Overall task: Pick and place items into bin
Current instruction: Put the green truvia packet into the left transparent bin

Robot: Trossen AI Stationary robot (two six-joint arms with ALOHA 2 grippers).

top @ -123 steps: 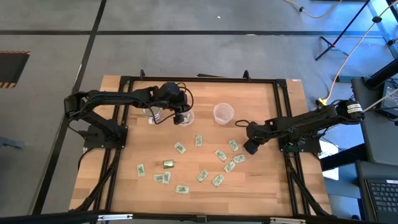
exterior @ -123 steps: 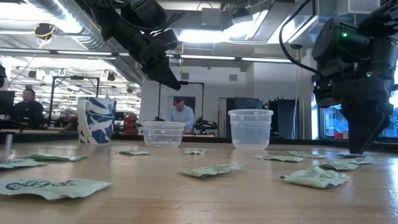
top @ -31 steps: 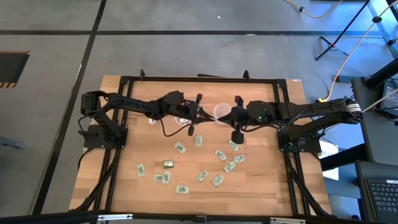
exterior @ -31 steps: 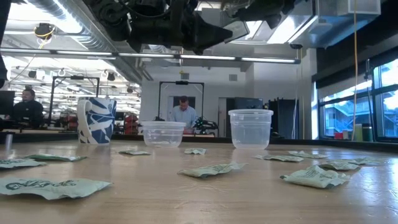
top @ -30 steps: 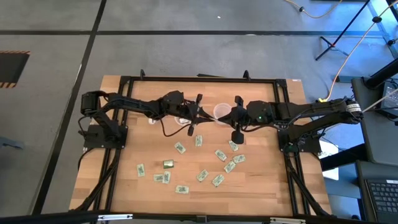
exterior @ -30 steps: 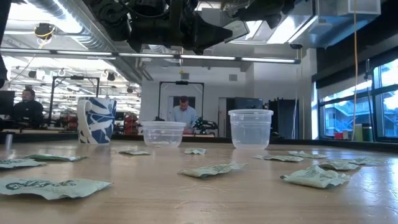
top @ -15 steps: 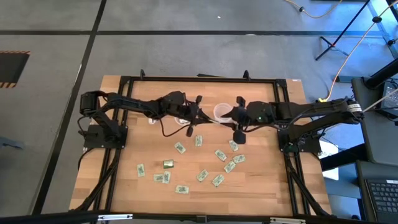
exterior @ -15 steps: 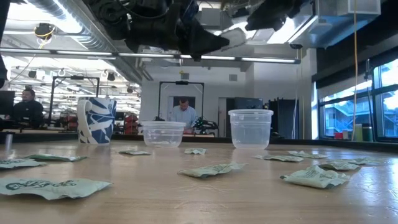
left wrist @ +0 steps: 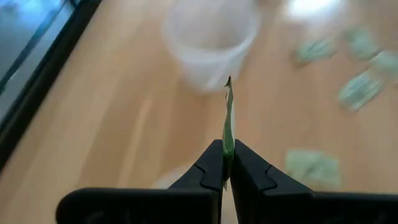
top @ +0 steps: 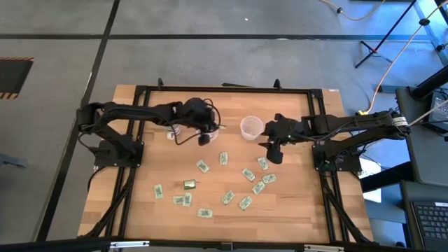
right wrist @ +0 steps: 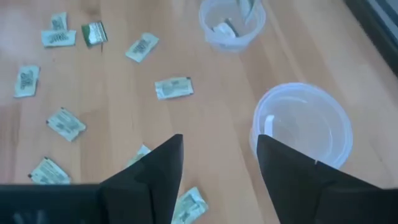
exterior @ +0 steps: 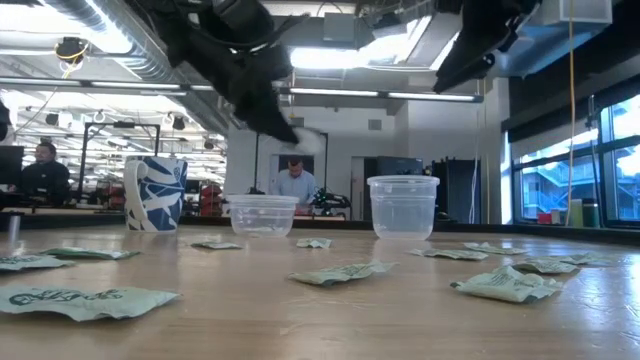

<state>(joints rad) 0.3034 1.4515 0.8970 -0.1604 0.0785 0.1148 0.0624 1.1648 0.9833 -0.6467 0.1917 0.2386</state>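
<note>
Many small pale-green packets [top: 248, 174] lie flat on the wooden table, with one olive-gold packet [top: 189, 185] among them. My left gripper [top: 204, 138] hangs above the low clear bin [exterior: 263, 213] and is shut on one green packet [left wrist: 227, 118]. That bin [right wrist: 231, 28] holds a few packets. My right gripper [right wrist: 219, 146] is open and holds nothing. It hangs near the taller clear cup [top: 252, 127], on the side toward the table's right edge, with loose packets [top: 263, 164] below it. My left gripper pinches one end of the green packet [left wrist: 228, 138] between its two fingers. The packet shows edge-on and sticks out past the fingertips. It is lifted clear of the table. In the low view the fingers [exterior: 275, 125] slant downward.
A blue-and-white mug [exterior: 155, 193] stands left of the low bin. The taller clear cup [right wrist: 301, 127] looks empty. Loose packets cover the table's middle and near half. A black frame [top: 140, 91] runs around the tabletop. People show in the room behind.
The two grippers, which met above the taller cup a second ago, have parted. My left gripper has gone toward the table's left, over the low bin, with the packet. My right gripper has drawn back toward the table's right and near edge.
</note>
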